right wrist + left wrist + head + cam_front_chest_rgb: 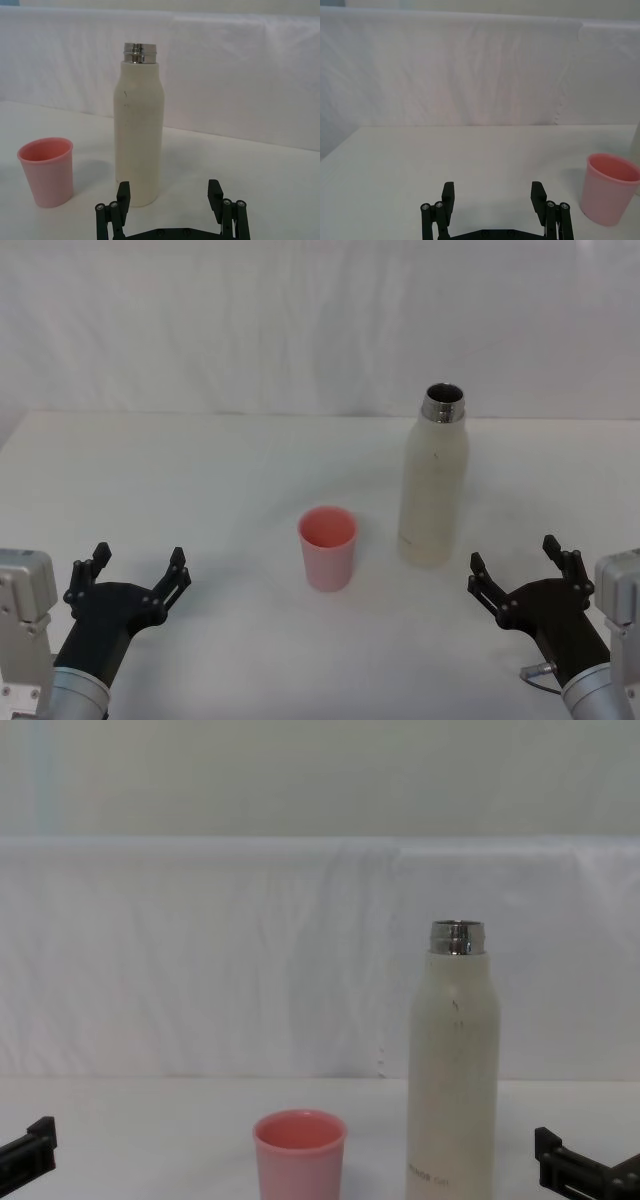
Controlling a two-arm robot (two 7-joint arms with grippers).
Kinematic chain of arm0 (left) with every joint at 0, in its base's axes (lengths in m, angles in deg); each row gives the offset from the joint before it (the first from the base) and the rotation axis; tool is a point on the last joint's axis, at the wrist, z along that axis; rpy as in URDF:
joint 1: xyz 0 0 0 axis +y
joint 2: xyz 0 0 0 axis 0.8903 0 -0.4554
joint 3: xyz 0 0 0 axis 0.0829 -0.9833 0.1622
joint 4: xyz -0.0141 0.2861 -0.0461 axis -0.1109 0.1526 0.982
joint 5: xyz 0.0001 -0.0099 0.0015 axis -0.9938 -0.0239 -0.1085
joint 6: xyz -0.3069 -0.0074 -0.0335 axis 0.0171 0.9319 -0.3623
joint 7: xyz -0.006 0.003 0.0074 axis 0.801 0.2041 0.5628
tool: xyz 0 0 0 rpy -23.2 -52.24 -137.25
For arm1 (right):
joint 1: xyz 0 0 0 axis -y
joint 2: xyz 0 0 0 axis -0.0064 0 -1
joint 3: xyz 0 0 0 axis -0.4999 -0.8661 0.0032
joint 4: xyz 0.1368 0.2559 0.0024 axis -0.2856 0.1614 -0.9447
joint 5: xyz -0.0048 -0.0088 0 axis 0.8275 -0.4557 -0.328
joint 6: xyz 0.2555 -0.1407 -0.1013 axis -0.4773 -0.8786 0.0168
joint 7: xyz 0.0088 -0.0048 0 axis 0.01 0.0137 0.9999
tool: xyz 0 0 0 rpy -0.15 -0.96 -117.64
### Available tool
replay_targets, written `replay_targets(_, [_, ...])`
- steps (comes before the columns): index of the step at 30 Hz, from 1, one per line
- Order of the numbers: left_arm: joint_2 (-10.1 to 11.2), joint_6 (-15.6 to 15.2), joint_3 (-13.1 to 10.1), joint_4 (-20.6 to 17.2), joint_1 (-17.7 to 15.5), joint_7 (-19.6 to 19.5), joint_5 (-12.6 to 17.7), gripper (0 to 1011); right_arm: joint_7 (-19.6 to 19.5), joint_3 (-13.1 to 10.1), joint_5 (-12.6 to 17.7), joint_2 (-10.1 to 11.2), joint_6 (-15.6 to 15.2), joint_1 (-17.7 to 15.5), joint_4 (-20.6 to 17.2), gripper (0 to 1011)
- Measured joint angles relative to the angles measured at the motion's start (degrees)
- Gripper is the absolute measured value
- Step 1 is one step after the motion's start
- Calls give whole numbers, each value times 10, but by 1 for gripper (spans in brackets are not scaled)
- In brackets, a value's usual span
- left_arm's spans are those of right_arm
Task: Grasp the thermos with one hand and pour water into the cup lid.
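Observation:
The cream-white thermos (434, 483) stands upright and uncapped right of the table's centre, its steel neck open at the top. It also rises in the right wrist view as the thermos (138, 130) and in the chest view as the thermos (453, 1070). The salmon-pink cup lid (327, 547) stands upright to its left, a short gap apart, cup lid (47, 171), cup lid (611, 187), cup lid (299, 1155). My right gripper (523, 571) is open, low near the table's front right, just right of the thermos base. My left gripper (137, 572) is open at the front left, holding nothing.
A white cloth covers the table (200, 470) and hangs as a backdrop (300, 320) behind it. Bare table surface lies between the left gripper and the cup lid.

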Motion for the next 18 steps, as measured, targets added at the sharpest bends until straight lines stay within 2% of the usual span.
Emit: replay_targets(18, [0,0,0,0,0,0,0,1001,0,0,0,0,0,0,0,1001])
